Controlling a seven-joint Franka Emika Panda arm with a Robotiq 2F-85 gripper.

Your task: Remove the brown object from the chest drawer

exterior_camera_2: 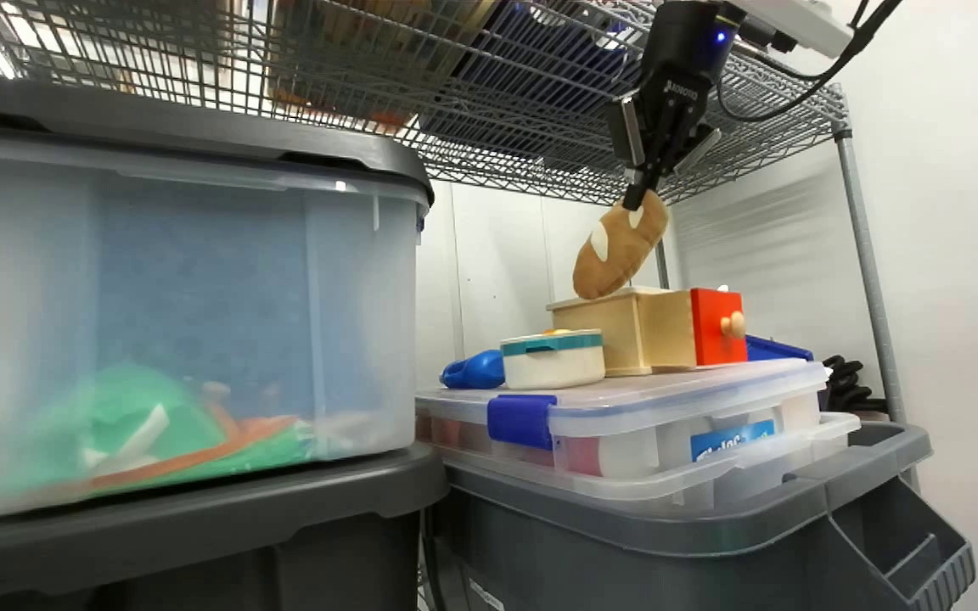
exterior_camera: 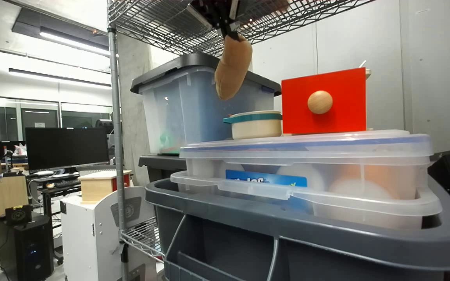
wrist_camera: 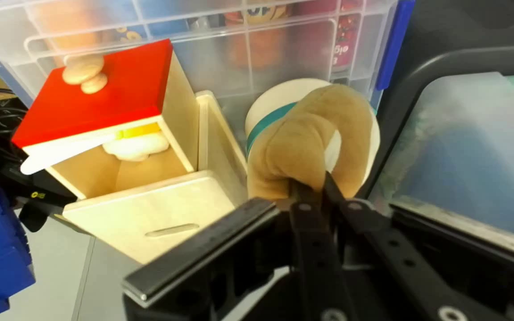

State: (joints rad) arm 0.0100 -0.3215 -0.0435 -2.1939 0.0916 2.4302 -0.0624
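Observation:
The brown object (exterior_camera: 233,68) is a tan, plush-like roll with white patches, hanging tilted in the air below my gripper (exterior_camera: 231,34). In an exterior view the brown object (exterior_camera_2: 616,255) hangs above the wooden chest's level, with my gripper (exterior_camera_2: 640,195) closed on its upper end. In the wrist view the fingertips (wrist_camera: 311,187) pinch a fold of the brown object (wrist_camera: 355,120). The chest drawer (wrist_camera: 127,84) has a red front with a round wooden knob and is pulled out from its light wood body. A white and yellow item (wrist_camera: 136,145) lies in it, with a white strip sticking out.
A round cream container with a teal band (exterior_camera_2: 553,344) stands beside the chest. Both stand on a clear lidded box (exterior_camera: 307,152) on a grey bin (exterior_camera: 311,218). A tall clear bin (exterior_camera: 205,105) stands alongside. A wire shelf (exterior_camera_2: 506,110) hangs close above my gripper.

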